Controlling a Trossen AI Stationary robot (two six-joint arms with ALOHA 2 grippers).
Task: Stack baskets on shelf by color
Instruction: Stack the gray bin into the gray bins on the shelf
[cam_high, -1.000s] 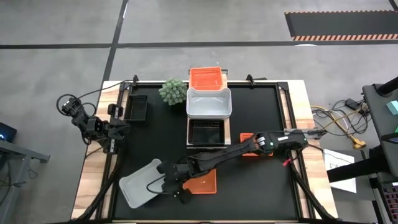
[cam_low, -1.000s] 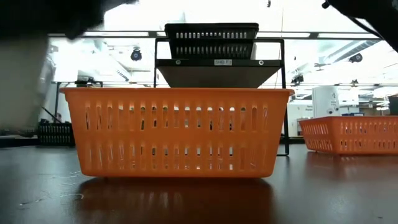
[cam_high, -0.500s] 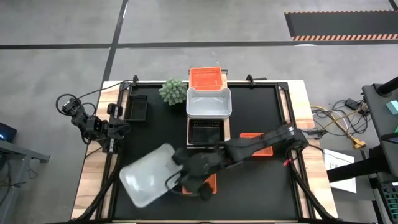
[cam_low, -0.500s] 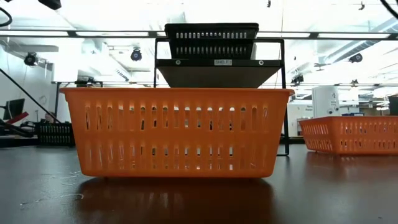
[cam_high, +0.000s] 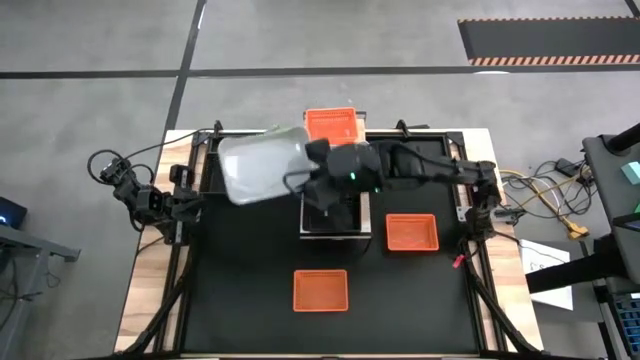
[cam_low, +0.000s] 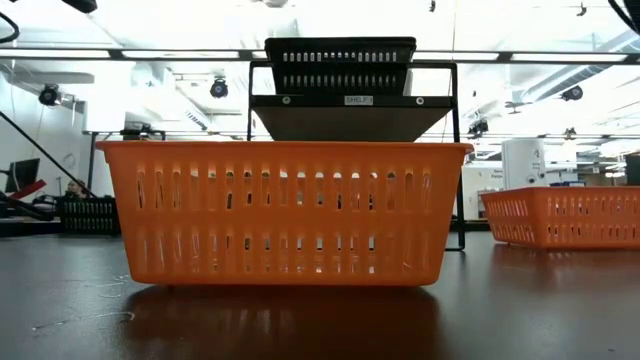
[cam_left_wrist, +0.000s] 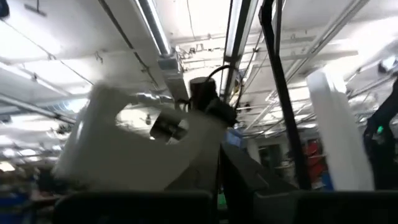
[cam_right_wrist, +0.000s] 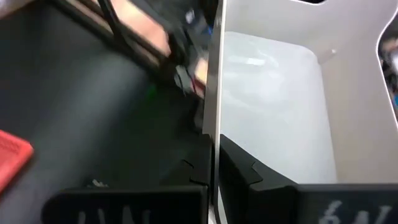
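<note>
Above the far end of the table, the right gripper (cam_high: 308, 176) holds a translucent white basket (cam_high: 262, 165) in the air, its fingers (cam_right_wrist: 200, 167) pinched on one thin wall of it, as the right wrist view shows. From above, the basket hangs mostly just left of the shelf, and the right gripper and arm hide the middle of the shelf. At the shelf's far end sits a red-orange basket (cam_high: 331, 124); at its near end, a black basket (cam_high: 336, 217) is partly covered by the right arm. Two more red-orange baskets lie on the black mat: one (cam_high: 411, 232) right of the shelf, the other (cam_high: 320, 290) near the front edge. The left gripper (cam_high: 186, 208) rests clenched and empty at the table's left edge.
</note>
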